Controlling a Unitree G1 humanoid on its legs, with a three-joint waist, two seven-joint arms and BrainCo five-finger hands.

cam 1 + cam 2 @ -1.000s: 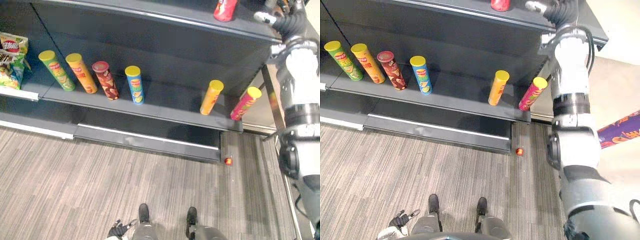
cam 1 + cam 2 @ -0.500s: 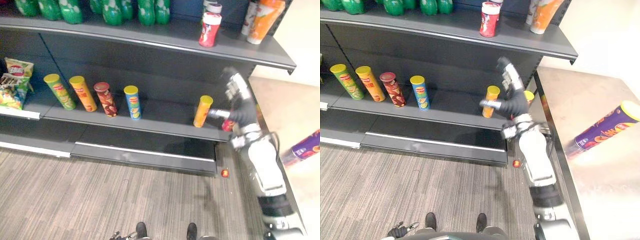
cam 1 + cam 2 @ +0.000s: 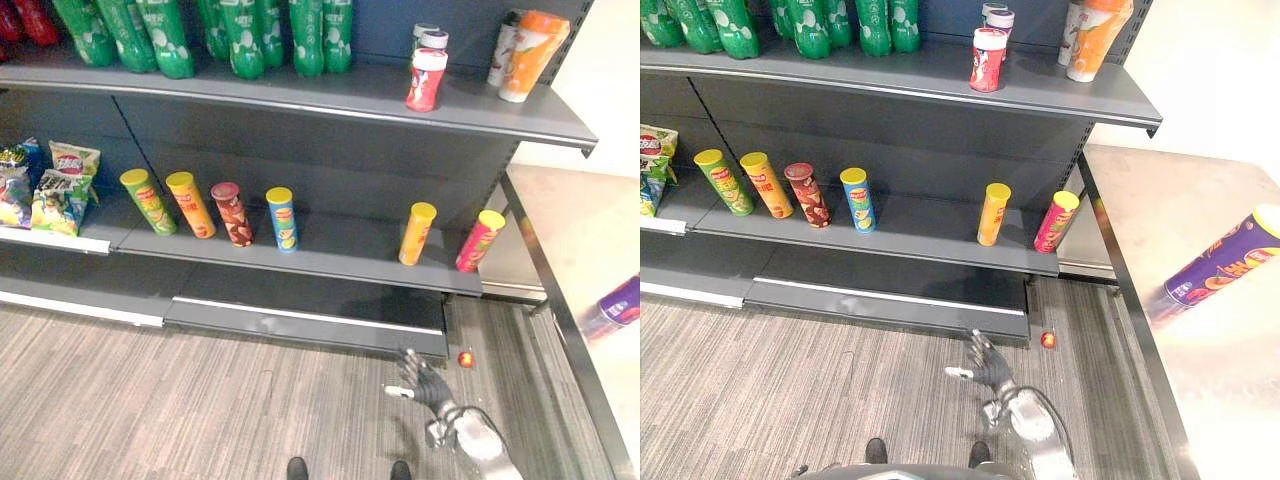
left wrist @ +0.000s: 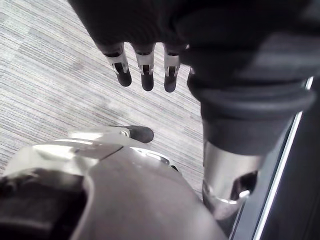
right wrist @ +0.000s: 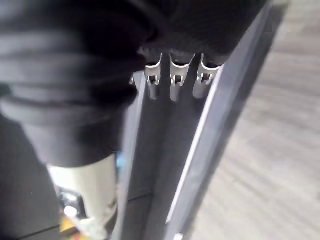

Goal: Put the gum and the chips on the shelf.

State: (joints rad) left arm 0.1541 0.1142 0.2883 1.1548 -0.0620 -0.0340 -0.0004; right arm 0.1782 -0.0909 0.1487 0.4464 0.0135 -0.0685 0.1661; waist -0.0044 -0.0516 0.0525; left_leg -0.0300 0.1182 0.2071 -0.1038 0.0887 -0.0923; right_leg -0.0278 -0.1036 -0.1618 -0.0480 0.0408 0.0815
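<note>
The right robot hand is low in the middle of the picture, above the floor. It is spread wide and holds nothing. The left robot hand is straight and empty too. Just past the right robot hand, a small red thing lies on the floor by the shelf. It may be the gum, but it is too small to tell. The purple chips can stands upright on the bench at the right edge. I think it is light, stiff and smooth, and it may tip over. Grab it round the middle.
</note>
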